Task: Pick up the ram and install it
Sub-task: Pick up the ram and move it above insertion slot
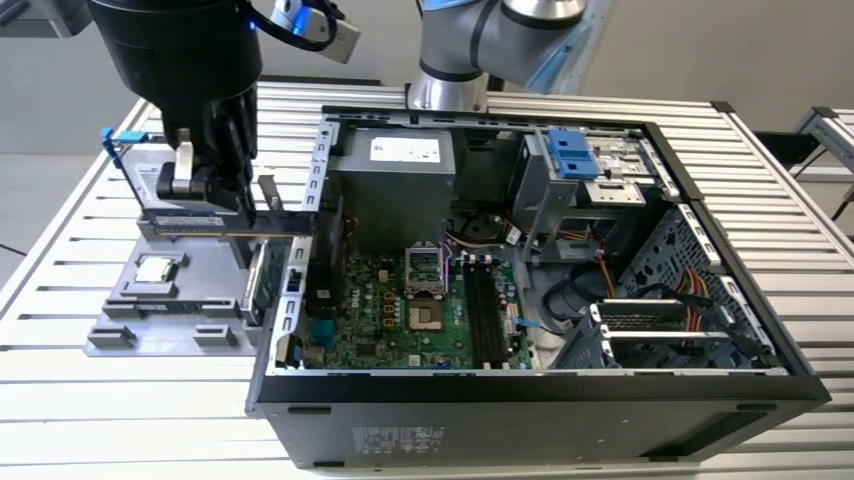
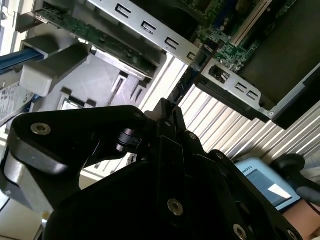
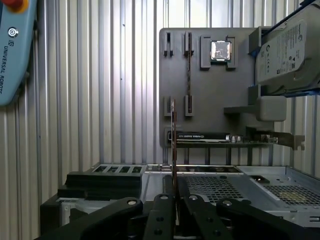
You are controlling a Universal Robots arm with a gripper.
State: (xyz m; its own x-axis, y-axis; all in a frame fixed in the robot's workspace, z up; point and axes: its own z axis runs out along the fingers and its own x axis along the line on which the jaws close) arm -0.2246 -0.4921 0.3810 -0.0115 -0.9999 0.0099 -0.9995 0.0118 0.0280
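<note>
My gripper [image 1: 211,208] hangs over the grey parts tray [image 1: 120,335] at the exterior view's left and is shut on the ram [image 1: 234,229]. The ram is a long thin stick held level, with its yellowish edge down, and its right end reaches the open computer case's left wall [image 1: 318,160]. In the first wrist view the ram [image 3: 173,142] shows edge-on, rising from between the black fingers [image 3: 162,205]. The second wrist view has the dark ram [image 2: 189,80] jutting past the gripper [image 2: 169,107] toward the case. The motherboard's long black memory slots [image 1: 481,310] lie inside the case.
The tray [image 3: 240,85] carries a small silver chip [image 3: 220,50], a silver drive in a blue frame [image 3: 287,50] and a green card [image 3: 200,136] along its case-side edge. A power supply [image 1: 394,180] and drive cage [image 1: 587,165] fill the case's back. A teach pendant [image 3: 15,50] lies on the slatted table.
</note>
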